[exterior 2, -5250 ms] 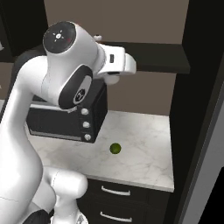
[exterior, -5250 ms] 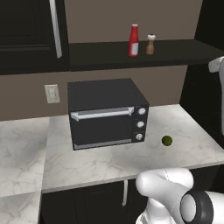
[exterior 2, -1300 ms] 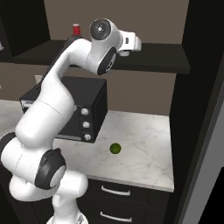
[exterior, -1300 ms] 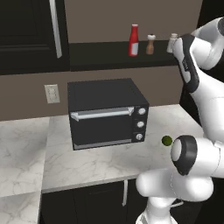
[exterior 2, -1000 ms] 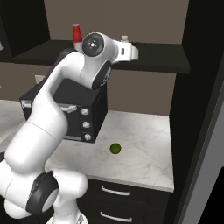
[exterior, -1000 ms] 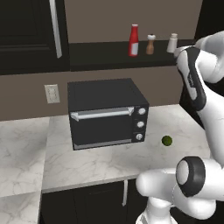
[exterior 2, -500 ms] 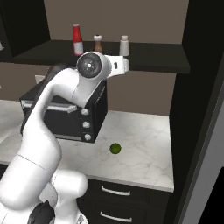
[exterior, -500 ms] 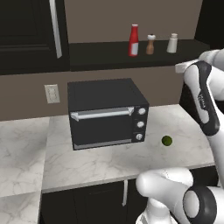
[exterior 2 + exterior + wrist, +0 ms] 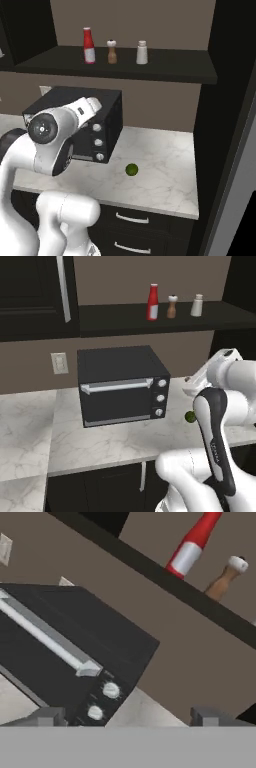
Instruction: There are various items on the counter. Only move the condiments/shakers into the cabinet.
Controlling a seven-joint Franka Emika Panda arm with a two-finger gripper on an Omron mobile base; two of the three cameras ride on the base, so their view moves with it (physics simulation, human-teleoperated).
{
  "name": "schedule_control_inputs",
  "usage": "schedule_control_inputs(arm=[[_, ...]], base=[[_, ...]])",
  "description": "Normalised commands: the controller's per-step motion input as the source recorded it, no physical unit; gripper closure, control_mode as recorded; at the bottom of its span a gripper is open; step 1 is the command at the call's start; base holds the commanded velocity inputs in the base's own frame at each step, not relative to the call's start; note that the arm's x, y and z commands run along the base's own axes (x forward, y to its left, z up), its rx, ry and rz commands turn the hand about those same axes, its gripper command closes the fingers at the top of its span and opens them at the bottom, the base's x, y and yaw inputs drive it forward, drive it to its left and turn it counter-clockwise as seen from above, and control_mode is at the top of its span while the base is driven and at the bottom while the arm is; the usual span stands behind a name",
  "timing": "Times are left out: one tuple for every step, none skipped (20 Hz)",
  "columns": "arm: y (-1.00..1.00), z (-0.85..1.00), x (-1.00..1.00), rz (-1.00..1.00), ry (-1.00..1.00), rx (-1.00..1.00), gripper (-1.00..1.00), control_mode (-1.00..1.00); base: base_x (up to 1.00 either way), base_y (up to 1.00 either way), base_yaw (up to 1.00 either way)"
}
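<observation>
Three condiments (image 9: pixel 171 306) in cabinet (image 9: pixel 125 318) above counter (image 9: pixel 100 443)

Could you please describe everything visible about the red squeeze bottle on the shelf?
The red squeeze bottle stands upright on the dark shelf of the cabinet, leftmost in a row with the brown wooden shaker and the white shaker, apart from both. It looks like smooth plastic: red body narrowing to a red top, with a white band low on the body. Nothing but the shelf touches it.
</observation>
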Motion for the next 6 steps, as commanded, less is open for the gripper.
schedule_control_inputs(arm=[[1.0, -0.54, -1.0, 0.21, 0.03, -0.35, -1.0, -1.0], [1.0, -0.52, -1.0, 0.21, 0.03, -0.36, -1.0, -1.0], [1.0, -0.49, -1.0, 0.2, 0.01, -0.35, -1.0, -1.0], [1.0, -0.48, -0.96, 0.17, 0.0, -0.34, -1.0, -1.0], [0.97, -0.51, -0.88, 0.14, 0.0, -0.33, -1.0, -1.0], [0.99, -0.51, -0.82, 0.14, 0.0, -0.34, -1.0, -1.0]], base=[[0.0, 0.0, 0.0], [0.0, 0.0, 0.0], [0.0, 0.0, 0.0], [0.0, 0.0, 0.0], [0.0, 0.0, 0.0], [0.0, 0.0, 0.0]])
